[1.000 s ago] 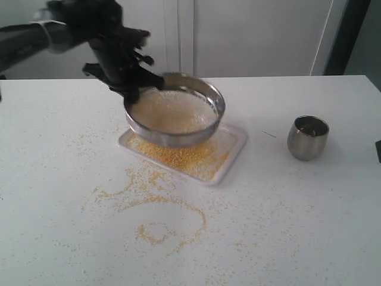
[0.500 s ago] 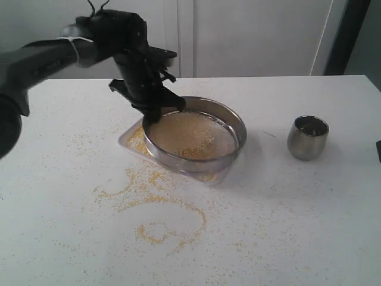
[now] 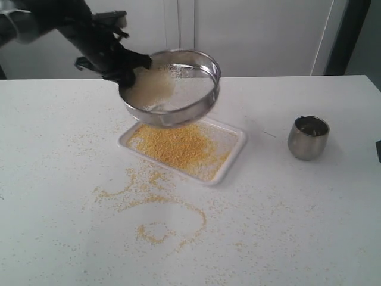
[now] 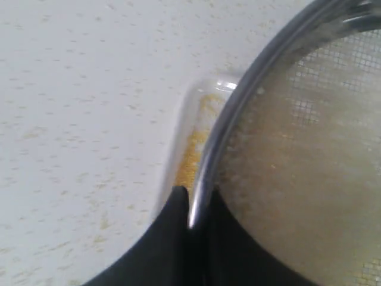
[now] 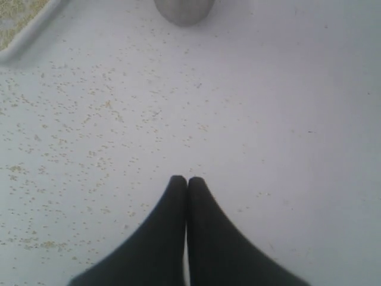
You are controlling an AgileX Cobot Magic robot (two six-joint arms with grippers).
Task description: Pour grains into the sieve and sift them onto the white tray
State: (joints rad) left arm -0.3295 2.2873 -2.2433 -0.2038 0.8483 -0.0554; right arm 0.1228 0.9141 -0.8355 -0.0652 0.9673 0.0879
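My left gripper (image 3: 126, 72) is shut on the rim of the steel sieve (image 3: 178, 113), holding it tilted in the air above the far end of the white tray (image 3: 234, 159). Pale whitish grains (image 3: 149, 89) lie heaped in the sieve's near-gripper side. Golden-yellow meal (image 3: 178, 146) covers the tray. In the left wrist view the black fingers (image 4: 172, 238) pinch the sieve rim (image 4: 205, 173), with the mesh (image 4: 309, 155) and the tray corner (image 4: 184, 128) beyond. My right gripper (image 5: 187, 182) is shut and empty over the table.
A small rounded steel cup (image 3: 308, 137) stands upright to the right of the tray; its base shows in the right wrist view as the cup (image 5: 184, 11). Spilled yellow meal (image 3: 161, 214) is scattered in curves on the white table in front of the tray.
The sieve has swung right and down over the tray, then back left and upward, tilting more. The tray's heap of yellow meal is now uncovered. The right gripper has stayed still.
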